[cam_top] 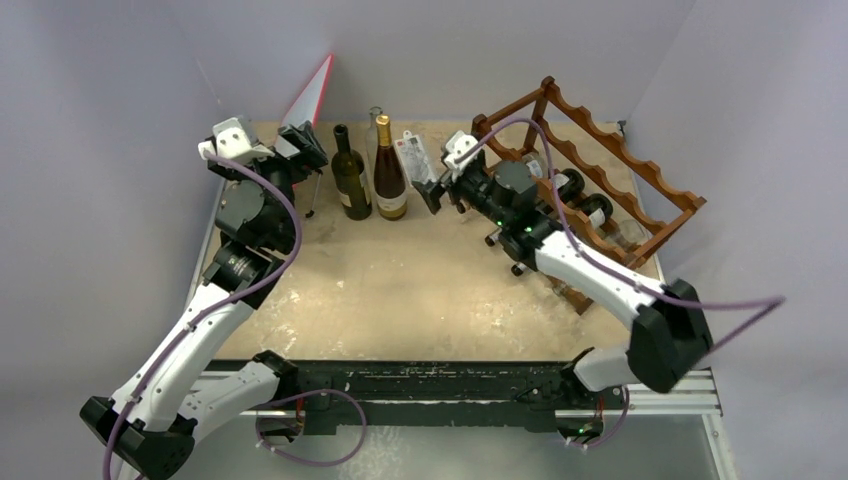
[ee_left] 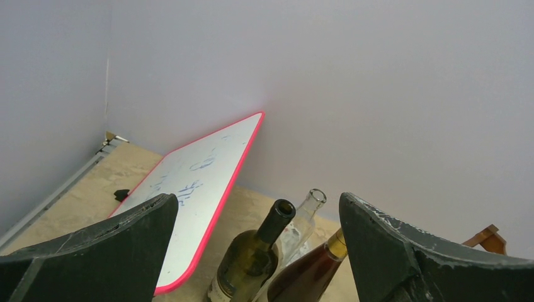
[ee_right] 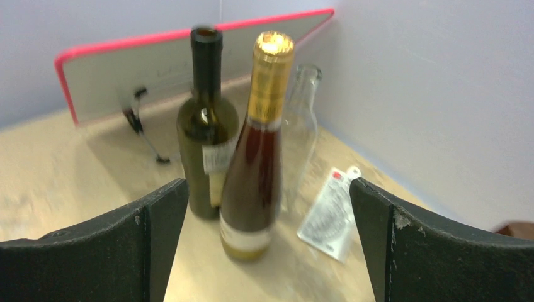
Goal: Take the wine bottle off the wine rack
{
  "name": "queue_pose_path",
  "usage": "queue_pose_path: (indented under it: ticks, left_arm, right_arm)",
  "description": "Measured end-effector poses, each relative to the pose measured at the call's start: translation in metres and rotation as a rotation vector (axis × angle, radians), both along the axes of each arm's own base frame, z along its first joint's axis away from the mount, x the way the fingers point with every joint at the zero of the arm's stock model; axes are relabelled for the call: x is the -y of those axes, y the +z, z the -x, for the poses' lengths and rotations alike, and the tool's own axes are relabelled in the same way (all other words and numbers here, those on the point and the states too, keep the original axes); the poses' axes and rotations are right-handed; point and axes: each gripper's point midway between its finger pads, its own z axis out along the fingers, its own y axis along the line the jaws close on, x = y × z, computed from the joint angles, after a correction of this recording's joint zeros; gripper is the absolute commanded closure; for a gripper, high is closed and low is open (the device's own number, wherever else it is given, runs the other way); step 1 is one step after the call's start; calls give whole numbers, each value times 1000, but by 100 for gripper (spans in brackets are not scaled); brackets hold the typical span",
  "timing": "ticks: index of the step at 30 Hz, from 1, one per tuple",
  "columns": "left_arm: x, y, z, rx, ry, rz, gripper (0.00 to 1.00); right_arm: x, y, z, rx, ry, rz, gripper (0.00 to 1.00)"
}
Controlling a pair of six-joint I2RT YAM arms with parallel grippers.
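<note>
The dark reddish-brown wine rack (cam_top: 610, 165) stands at the back right of the table. Dark wine bottles (cam_top: 570, 184) lie in its lower tier, partly hidden behind my right arm. My right gripper (cam_top: 436, 190) is open and empty, left of the rack and pointing at the standing bottles; in the right wrist view (ee_right: 267, 189) nothing is between its fingers. My left gripper (cam_top: 303, 140) is open and empty at the back left, raised above the table, and in the left wrist view (ee_left: 258, 201) it looks down on the bottle tops.
Three bottles stand at the back middle: a dark green one (cam_top: 350, 180), an amber one with gold foil (cam_top: 388, 175) and a clear one (cam_top: 375, 118). A white label card (cam_top: 415, 158) lies beside them. A red-edged whiteboard (cam_top: 312, 90) leans at the back wall.
</note>
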Motion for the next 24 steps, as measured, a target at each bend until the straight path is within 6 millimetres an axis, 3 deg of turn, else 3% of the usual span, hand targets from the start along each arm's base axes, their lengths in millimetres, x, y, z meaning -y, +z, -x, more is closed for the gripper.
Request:
queue_pose_path:
  ticks: [6, 10, 14, 18, 24]
  left_arm:
    - [5, 2, 2, 9, -25, 9, 0]
    - [11, 2, 3, 10, -45, 13, 0]
    - [17, 2, 4, 9, -61, 15, 0]
    - [21, 2, 6, 8, -72, 15, 0]
    - [22, 1, 6, 4, -70, 8, 0]
  right_arm:
    - [47, -9, 45, 56, 11, 289, 0]
    - [75, -23, 64, 105, 17, 485, 4]
    - [95, -64, 73, 104, 61, 718, 11]
    - [111, -117, 77, 72, 130, 943, 30]
    - [127, -178, 76, 24, 208, 1162, 31]
